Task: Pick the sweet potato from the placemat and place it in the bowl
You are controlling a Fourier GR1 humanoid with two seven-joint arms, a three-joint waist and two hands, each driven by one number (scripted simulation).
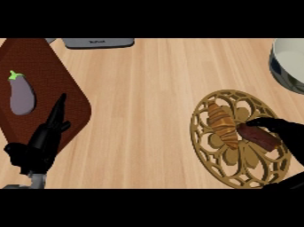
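A reddish-brown sweet potato (pixel 259 136) lies on the round gold cut-out placemat (pixel 240 175) at the right of the counter. My right hand (pixel 297 142) comes in from the lower right, its fingers reaching over the sweet potato's upper side. A croissant (pixel 222 122) lies next to it on the mat's left half. The white bowl (pixel 297 65) with a dark rim stands at the upper right edge, partly cut off. My left hand (pixel 41 144) rests open at the lower left, fingers pointing up.
A dark red-brown cutting board (pixel 43 71) covers the left side and bears a purple eggplant (pixel 21 94). A grey appliance (pixel 98 42) sits at the top edge. Bare wooden counter (pixel 147 111) lies between board and placemat.
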